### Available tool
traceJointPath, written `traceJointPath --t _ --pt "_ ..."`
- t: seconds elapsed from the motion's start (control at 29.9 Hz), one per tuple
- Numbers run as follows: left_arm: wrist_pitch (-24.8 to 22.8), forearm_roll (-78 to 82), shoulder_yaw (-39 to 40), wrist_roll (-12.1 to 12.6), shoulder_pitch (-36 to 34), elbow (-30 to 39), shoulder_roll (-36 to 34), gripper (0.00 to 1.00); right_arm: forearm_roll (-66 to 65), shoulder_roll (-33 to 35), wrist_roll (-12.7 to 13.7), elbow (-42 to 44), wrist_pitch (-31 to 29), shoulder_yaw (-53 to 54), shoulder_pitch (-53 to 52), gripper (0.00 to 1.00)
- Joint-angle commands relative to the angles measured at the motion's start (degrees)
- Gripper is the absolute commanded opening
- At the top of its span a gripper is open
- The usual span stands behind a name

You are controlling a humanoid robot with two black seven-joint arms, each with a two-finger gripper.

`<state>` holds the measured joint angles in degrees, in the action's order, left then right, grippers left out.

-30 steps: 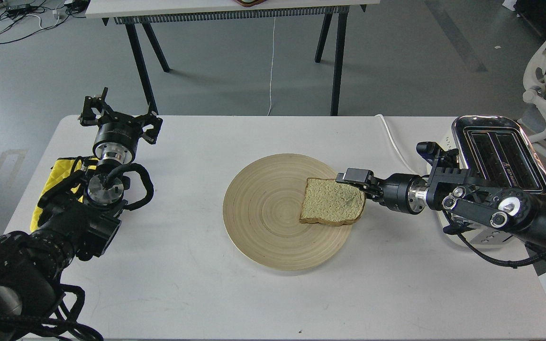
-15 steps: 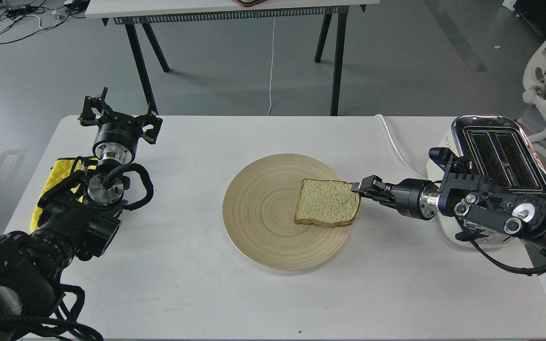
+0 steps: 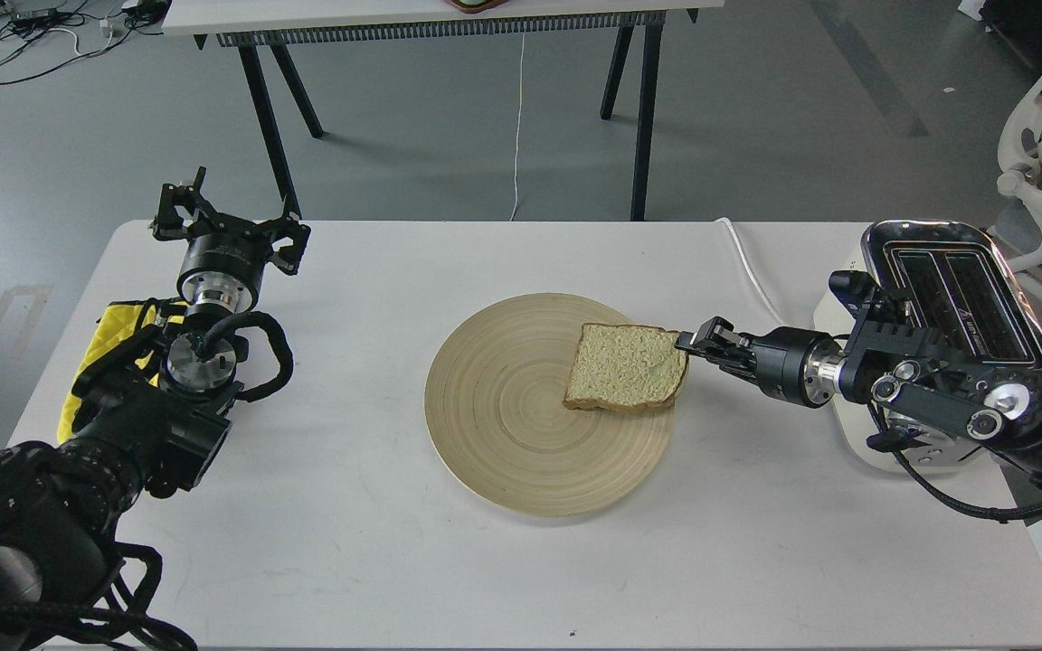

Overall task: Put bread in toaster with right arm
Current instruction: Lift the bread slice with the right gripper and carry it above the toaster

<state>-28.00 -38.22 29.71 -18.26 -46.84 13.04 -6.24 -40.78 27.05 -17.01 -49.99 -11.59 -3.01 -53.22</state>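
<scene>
The bread is a pale speckled slice lying on the right part of the round wooden plate. Its right edge looks slightly raised. My right gripper reaches in from the right and is shut on the bread's upper right corner. The cream-white toaster, with a chrome top and two open slots, stands at the table's right edge, behind my right arm's wrist. My left gripper is open and empty above the table's far left corner, far from the bread.
A yellow cloth lies under my left arm at the left edge. The toaster's white cord runs over the table's far edge. A second table stands behind, and a white chair is at the far right.
My right gripper has drawn back to the right and closed from open onto the bread's right edge. The bread has shifted slightly and its gripped side has risen a little. The left arm is unmoved.
</scene>
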Motion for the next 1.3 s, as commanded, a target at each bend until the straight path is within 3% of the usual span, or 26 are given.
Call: traceJointPath --t 0.0,0.27,0.47,0.77,1.07,1.27 --pt "0.00 -0.01 0.00 0.07 0.00 -0.03 0.00 1.00 0.00 0.99 -0.04 -1.51 -0.45 4.32 -0.04 0.00" --pt "0.00 -0.01 0.00 -0.02 0.00 -0.03 0.00 1.00 0.00 1.69 0.22 -1.95 -0.98 9.60 -1.10 0.00" --pt "0.00 -0.01 0.00 -0.02 0.00 0.05 0.00 1.00 0.00 9.14 0.48 -5.02 -2.47 11.63 -4.96 0.00" --pt "0.00 -0.01 0.00 -0.02 0.00 0.05 0.00 1.00 0.00 31.63 0.66 -16.97 -2.83 11.71 -10.32 0.00" --pt "0.00 -0.01 0.00 -0.02 0.00 -0.03 0.00 1.00 -0.97 54.75 0.40 -25.68 -7.22 11.63 -12.09 0.00" --pt "0.00 -0.01 0.00 0.07 0.00 0.05 0.00 1.00 -5.18 63.29 0.48 -27.09 -10.99 11.19 -11.65 0.00"
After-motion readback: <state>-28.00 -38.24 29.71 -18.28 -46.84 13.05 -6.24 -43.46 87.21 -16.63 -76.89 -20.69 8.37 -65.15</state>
